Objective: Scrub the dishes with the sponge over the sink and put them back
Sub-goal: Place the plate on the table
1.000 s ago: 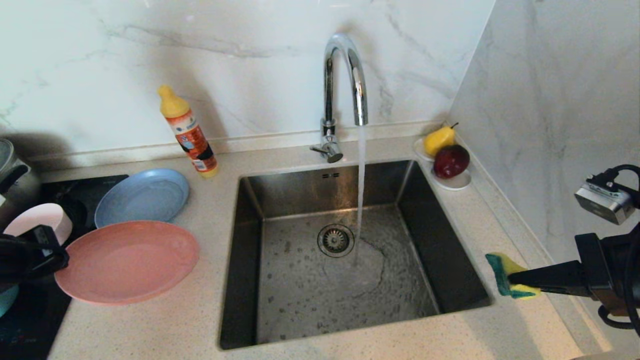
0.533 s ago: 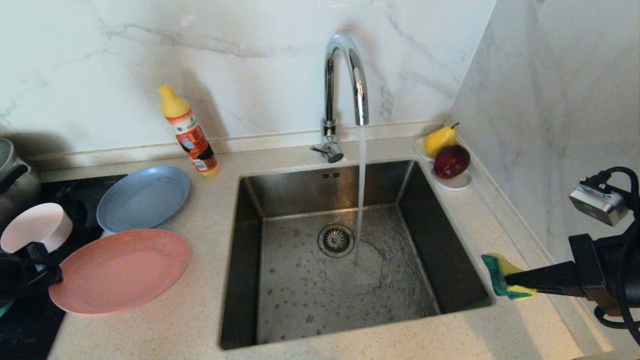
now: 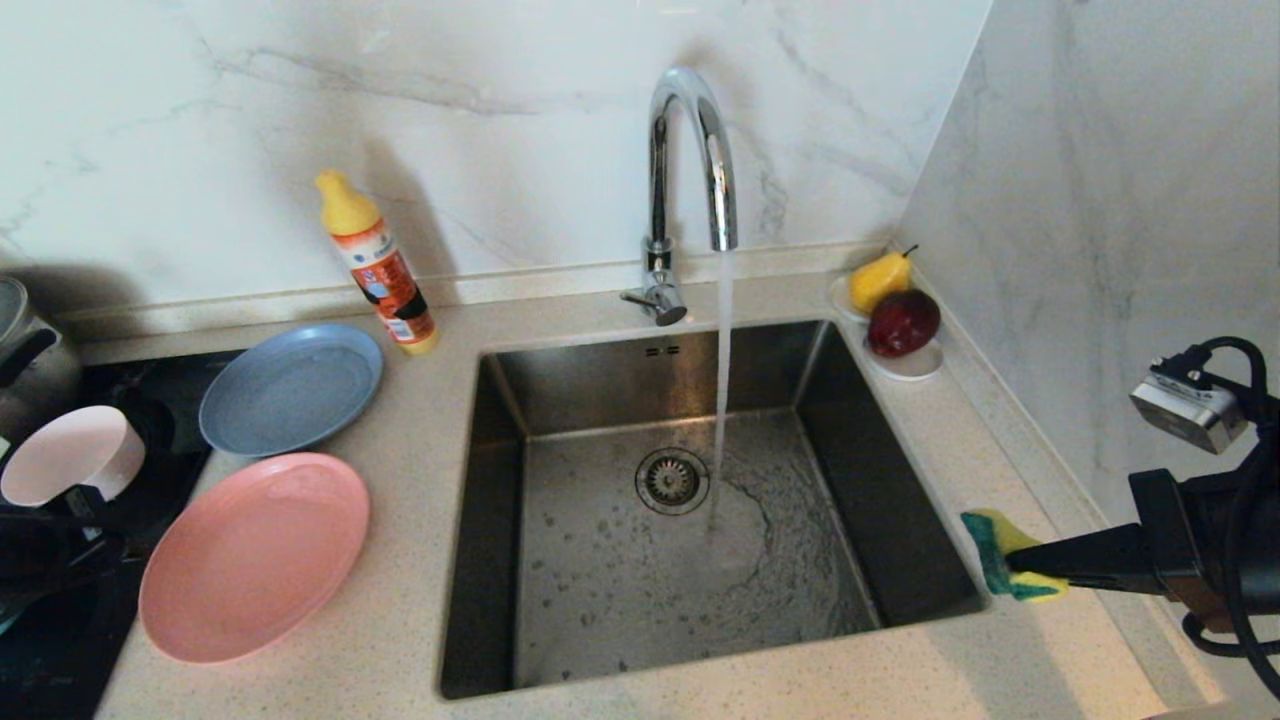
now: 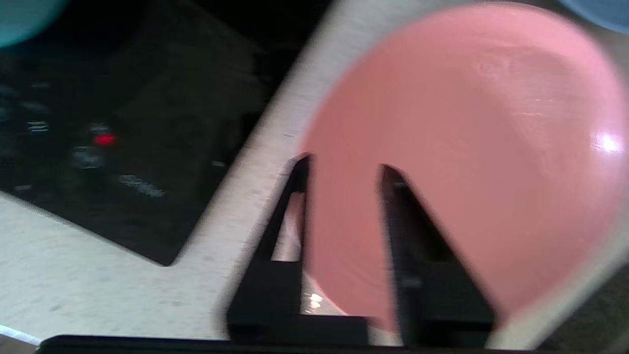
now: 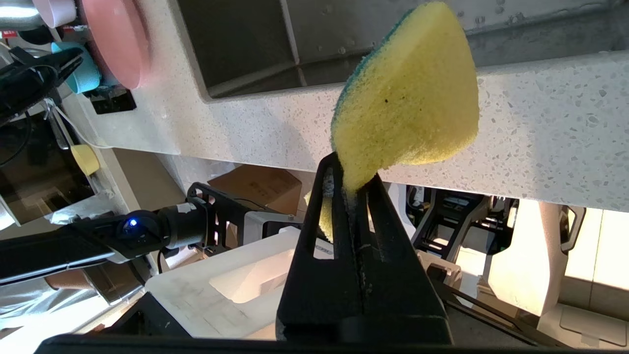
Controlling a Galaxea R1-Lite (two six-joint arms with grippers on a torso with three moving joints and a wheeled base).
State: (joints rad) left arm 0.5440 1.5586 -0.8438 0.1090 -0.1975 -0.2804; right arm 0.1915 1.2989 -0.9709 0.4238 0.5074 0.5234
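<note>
The salmon-pink plate [image 3: 255, 555] lies flat on the counter left of the sink [image 3: 860, 470]. My left gripper [image 4: 344, 164] is at the far left edge of the head view, open, with nothing between its jaws. Behind it sit the grey-blue plate [image 3: 290, 388] and the pale pink bowl [image 3: 70, 455]. The teal bowl [image 4: 24, 17] shows in a corner of the left wrist view. My right gripper [image 3: 1010, 560] hovers over the sink's right rim, shut on the sponge [image 3: 995, 550], which sticks out bent from the gripper [image 5: 355, 172].
Water runs from the chrome tap [image 3: 690, 150] into the basin. An orange bottle [image 3: 380, 270] stands by the back wall. A white dish [image 3: 905, 365] with a pear and an apple sits in the right corner. A steel pot [image 3: 25, 360] and a black hob [image 3: 60, 650] are at the left.
The pink plate has come down from a lifted tilt to lie flat on the counter. My left gripper has opened and drawn back to the left. The right gripper has stayed almost still.
</note>
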